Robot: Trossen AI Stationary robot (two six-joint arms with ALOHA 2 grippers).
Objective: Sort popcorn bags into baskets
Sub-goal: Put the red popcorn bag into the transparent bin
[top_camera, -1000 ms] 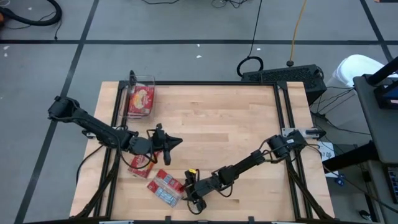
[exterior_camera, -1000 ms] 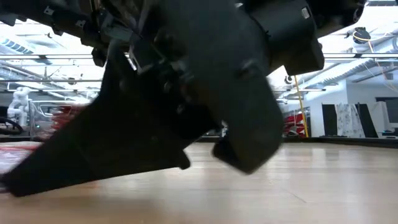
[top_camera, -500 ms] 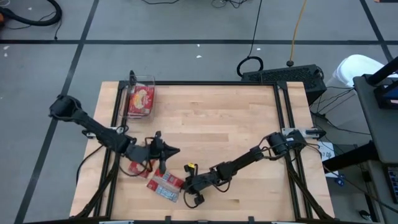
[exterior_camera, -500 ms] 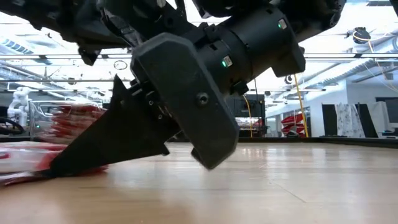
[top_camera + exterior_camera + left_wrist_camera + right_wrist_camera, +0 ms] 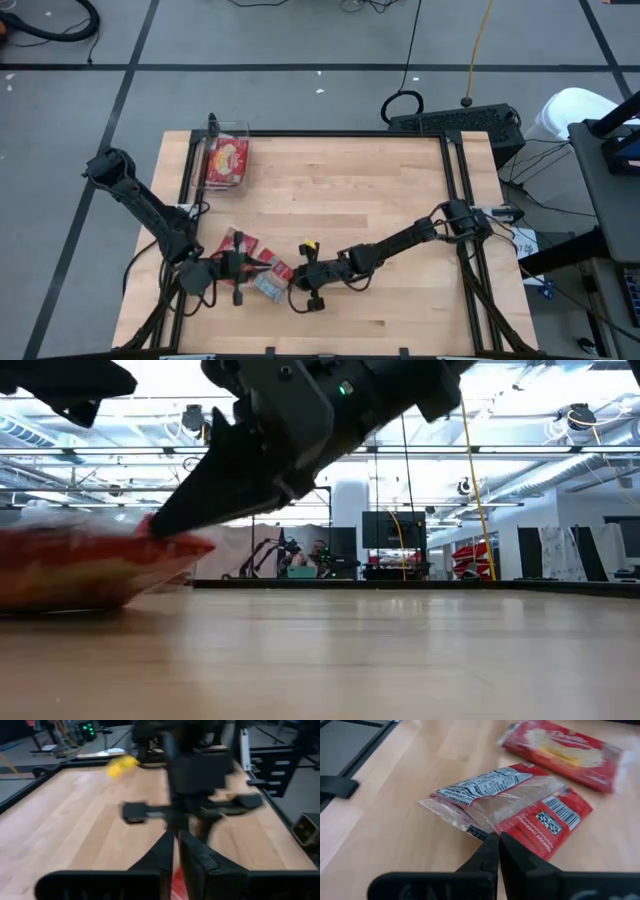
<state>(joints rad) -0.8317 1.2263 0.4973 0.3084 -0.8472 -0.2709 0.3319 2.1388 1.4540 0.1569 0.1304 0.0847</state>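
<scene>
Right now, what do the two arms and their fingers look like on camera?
Both arms are black, jointed tubes with black cables along them. The left gripper and right gripper each carry two dark, tapering fingers. A small yellow marker sits at the right wrist.

Two slim black jointed arms, the left arm (image 5: 150,210) and the right arm (image 5: 400,242), trail thin black cables. The right arm bears a yellow tag (image 5: 309,246) near its wrist. A small green light (image 5: 345,389) glows on the dark housing at upper centre of the low view.
</scene>
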